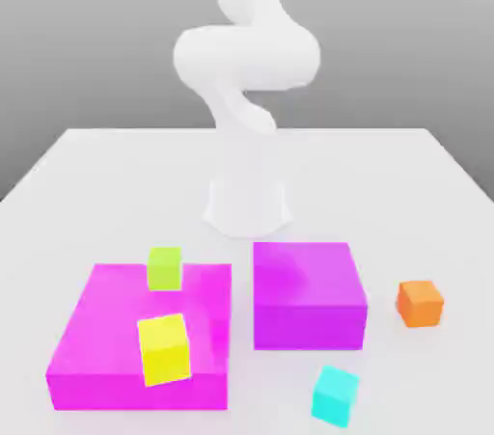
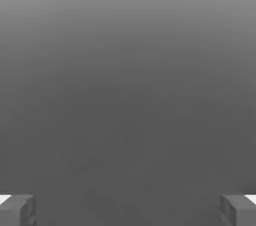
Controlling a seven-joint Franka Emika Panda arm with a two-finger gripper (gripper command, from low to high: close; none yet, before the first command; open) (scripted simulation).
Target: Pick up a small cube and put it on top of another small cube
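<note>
Four small cubes show in the exterior view. A yellow cube [image 1: 164,349] rests on a wide flat magenta block [image 1: 101,346] at the exterior view's left. A lime-green cube [image 1: 164,267] stands at that block's far edge. An orange cube [image 1: 420,303] sits on the table at the exterior view's right, and a cyan cube [image 1: 335,394] lies near the front. In the hand view my gripper [image 2: 128,210] is open, its two grey fingertips [image 2: 17,210] far apart with nothing between them and plain grey background beyond.
A second, taller magenta block [image 1: 309,293] stands in the middle, between the flat block and the orange cube. The white arm [image 1: 246,67] rises from its base [image 1: 248,202] behind the blocks. The white table [image 1: 116,182] stretches back on both sides of the base.
</note>
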